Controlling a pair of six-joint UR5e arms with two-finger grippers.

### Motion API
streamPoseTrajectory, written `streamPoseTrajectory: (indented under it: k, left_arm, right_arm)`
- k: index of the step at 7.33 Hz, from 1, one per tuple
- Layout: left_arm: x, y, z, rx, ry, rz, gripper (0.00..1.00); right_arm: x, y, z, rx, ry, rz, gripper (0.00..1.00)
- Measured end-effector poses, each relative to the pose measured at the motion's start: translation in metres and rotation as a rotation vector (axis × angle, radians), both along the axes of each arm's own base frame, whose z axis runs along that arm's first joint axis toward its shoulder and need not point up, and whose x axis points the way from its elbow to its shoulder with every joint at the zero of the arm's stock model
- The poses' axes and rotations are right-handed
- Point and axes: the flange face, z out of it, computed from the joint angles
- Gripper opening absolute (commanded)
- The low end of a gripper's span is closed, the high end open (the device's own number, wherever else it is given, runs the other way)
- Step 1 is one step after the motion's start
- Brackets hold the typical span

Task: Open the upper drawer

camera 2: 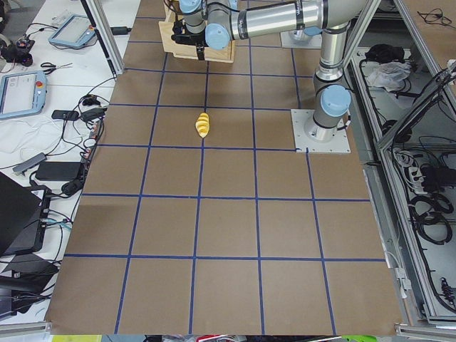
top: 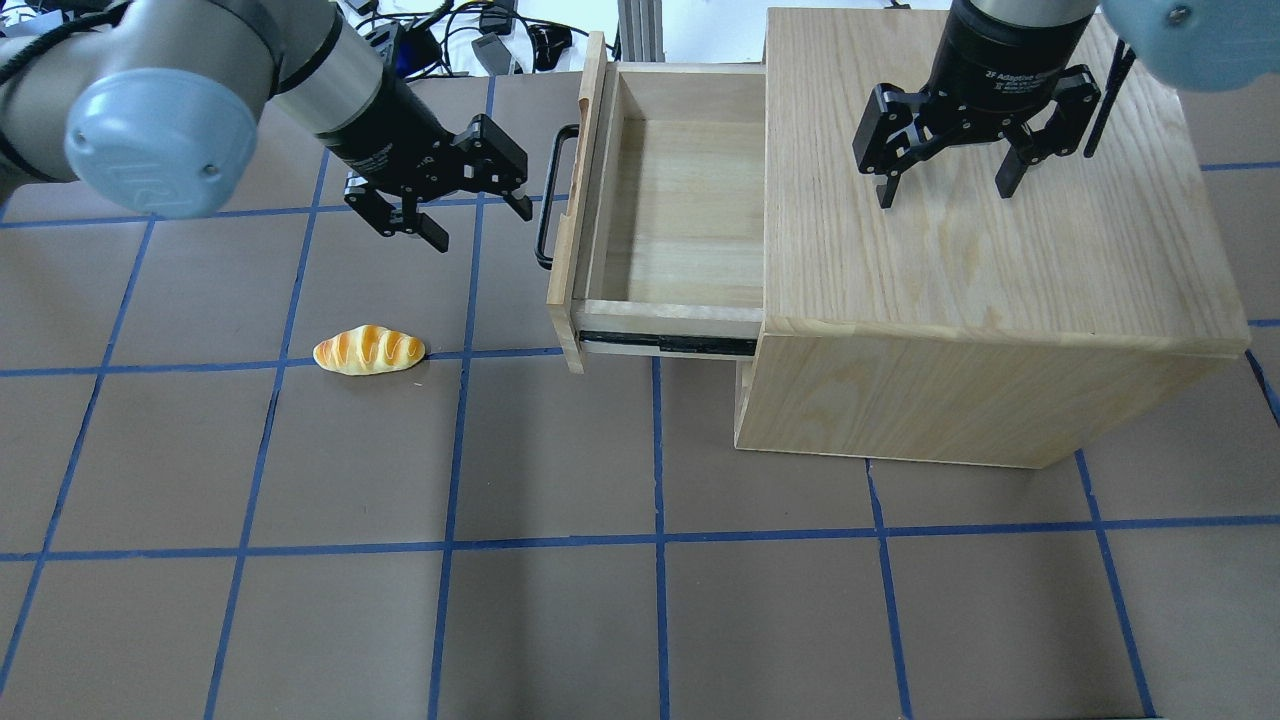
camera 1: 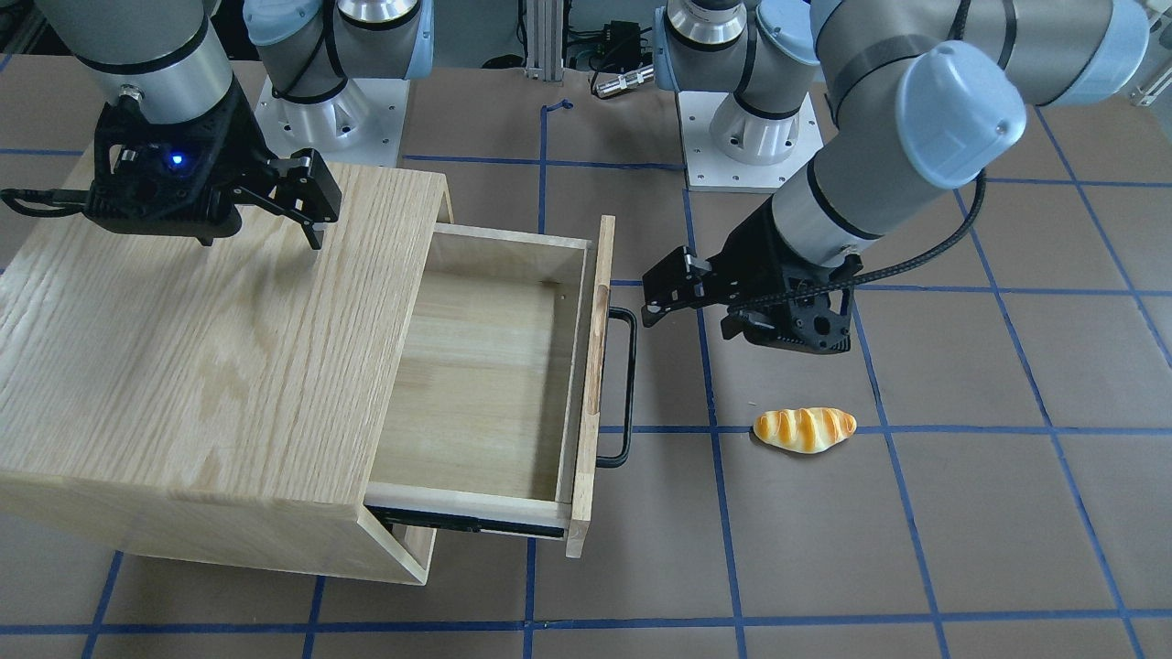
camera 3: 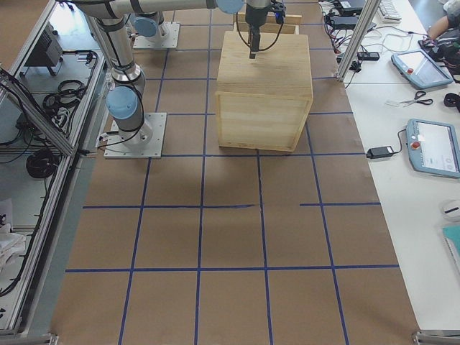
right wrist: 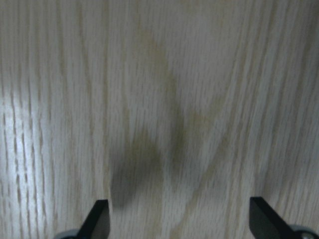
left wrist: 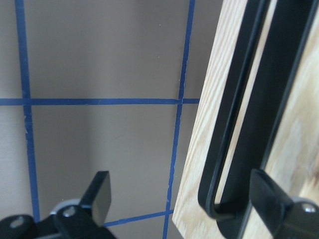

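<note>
Upper drawer (top: 690, 230) stands pulled far out of the oak cabinet (top: 980, 300), toward the left. Left hand (top: 481, 226), released, sits just beside its black bar handle (top: 545, 200). Right hand (top: 945, 194), released, hovers over the cabinet top.

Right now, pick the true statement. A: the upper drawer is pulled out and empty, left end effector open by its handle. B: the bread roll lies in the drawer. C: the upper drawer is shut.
A: the upper drawer is pulled out, floor bare, the left end effector open beside its handle; the bread roll lies on the table.
</note>
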Motion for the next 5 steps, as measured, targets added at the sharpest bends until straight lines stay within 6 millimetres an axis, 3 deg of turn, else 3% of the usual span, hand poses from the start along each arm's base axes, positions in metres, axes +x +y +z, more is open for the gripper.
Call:
streamPoseTrajectory:
  k: [2, 5]
  left_arm:
    - [0.037, 0.014, 0.028, -0.029, -0.127, -0.044, 1.00]
    - [0.057, 0.055, 0.078, -0.075, -0.320, -0.073, 1.00]
  right_arm:
    - [0.000, 0.000, 0.000, 0.001, 0.000, -0.001, 1.00]
    - [0.000, 0.000, 0.000, 0.000, 0.000, -0.001, 1.00]
